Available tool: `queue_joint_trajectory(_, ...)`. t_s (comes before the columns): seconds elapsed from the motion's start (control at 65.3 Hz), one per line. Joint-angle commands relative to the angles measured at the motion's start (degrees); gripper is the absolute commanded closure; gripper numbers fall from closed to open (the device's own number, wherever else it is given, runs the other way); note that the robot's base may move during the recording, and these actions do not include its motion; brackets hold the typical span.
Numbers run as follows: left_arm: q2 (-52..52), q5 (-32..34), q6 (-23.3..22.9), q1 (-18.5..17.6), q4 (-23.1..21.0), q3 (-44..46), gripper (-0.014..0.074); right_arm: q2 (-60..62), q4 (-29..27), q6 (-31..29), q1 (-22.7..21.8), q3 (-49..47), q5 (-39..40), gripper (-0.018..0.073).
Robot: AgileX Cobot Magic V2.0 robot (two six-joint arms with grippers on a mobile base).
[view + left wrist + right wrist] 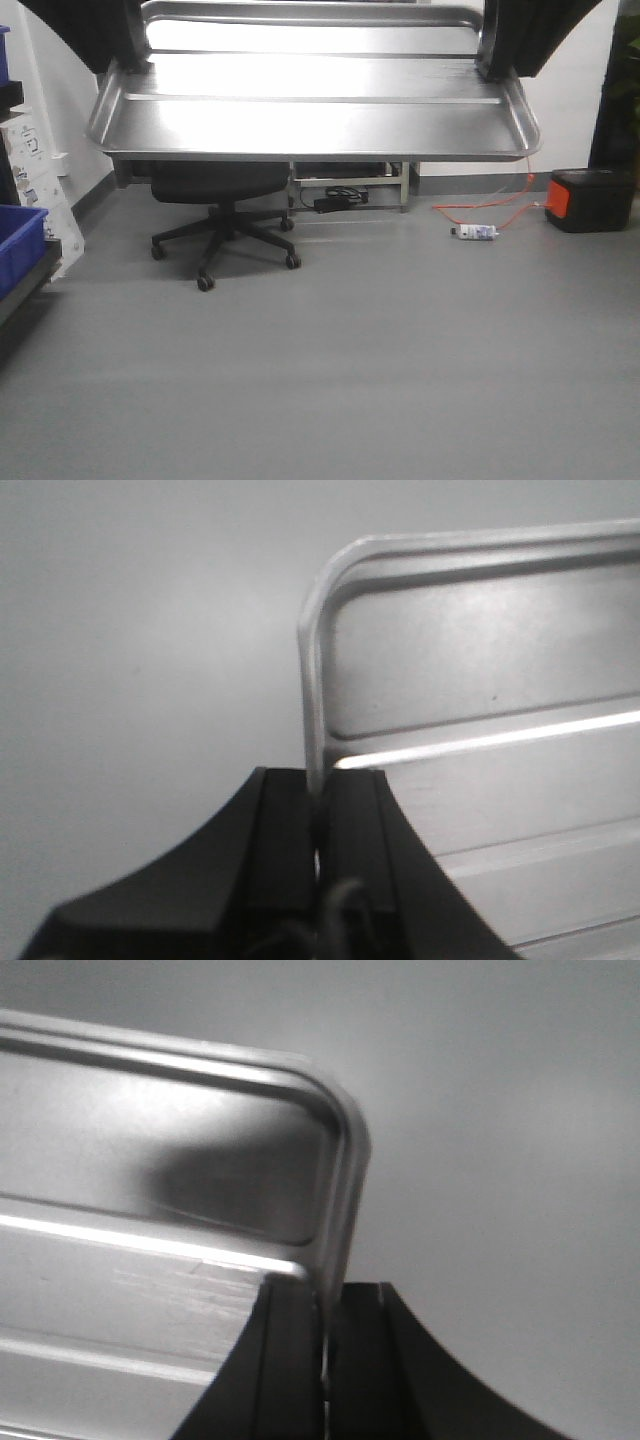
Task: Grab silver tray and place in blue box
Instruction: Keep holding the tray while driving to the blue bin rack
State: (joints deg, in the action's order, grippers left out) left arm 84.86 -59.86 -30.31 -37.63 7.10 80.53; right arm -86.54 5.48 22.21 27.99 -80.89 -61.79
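Tray: shiny rectangular silver metal tray [315, 115], held aloft above the floor;
Left gripper [318, 785]: clamped tight on its left rim;
Right gripper [326, 1295]: clamped tight on its right rim

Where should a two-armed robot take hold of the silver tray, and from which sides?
Take the silver tray by the raised rim of its short ends, one gripper from each side. It is wide and shallow, and the thin upright rim fits between jaws: the left gripper and right gripper are shut on it that way.
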Motion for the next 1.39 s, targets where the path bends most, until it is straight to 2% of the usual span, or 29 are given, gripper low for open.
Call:
queue_joint_trajectory(0.0, -1.97, 0.73, 1.33, -0.10, 1.33, 1.41, 0.0701, 2.53, 2.44, -1.19, -0.32, -1.54, 2.08, 0.0503)
queue_joint_trajectory(1.378, -1.87, 0.73, 1.33, -0.10, 0.45, 1.41, 0.0701, 2.53, 2.44, -1.19, -0.32, -1.54, 2.08, 0.0503)
